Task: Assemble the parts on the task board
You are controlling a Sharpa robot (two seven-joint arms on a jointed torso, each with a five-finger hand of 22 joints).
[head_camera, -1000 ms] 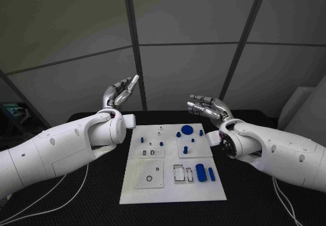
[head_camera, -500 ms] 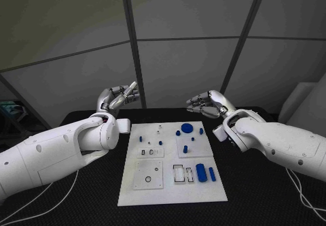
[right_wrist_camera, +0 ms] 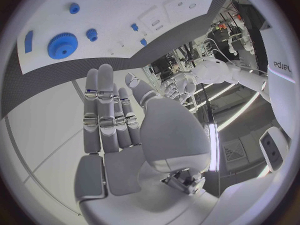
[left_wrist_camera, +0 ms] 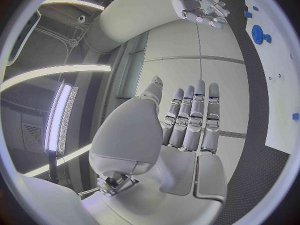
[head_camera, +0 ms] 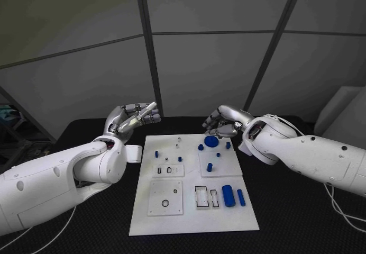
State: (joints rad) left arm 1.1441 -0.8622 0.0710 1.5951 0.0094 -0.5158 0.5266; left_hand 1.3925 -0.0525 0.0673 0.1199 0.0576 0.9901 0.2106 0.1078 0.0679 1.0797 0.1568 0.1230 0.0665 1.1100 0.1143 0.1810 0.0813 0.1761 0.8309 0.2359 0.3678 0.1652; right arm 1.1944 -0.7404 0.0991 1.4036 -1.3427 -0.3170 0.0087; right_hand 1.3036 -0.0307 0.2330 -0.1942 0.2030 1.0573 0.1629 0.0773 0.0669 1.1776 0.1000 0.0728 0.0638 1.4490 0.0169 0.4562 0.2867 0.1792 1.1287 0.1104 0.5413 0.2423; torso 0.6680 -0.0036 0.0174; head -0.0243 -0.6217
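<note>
Right hand now lowered toward board [head_camera: 191, 211], nearing gear [head_camera: 211, 141], left hand [head_camera: 134, 117] beside; fingers apart, holding nothing. Assembly unstarted.

Smallest task board [head_camera: 191, 211] parts [head_camera: 177, 141] indistinct.

The task board [head_camera: 229, 222] lies centred on the surface [head_camera: 305, 222]. A gear-shaped part [head_camera: 211, 141] sits near the board's far edge; two long parts [head_camera: 226, 192] lie side by side toward the near right. The left robot hand [head_camera: 134, 117] hangs off the board's far-left corner, the right robot hand [head_camera: 223, 123] above its far edge.
</note>
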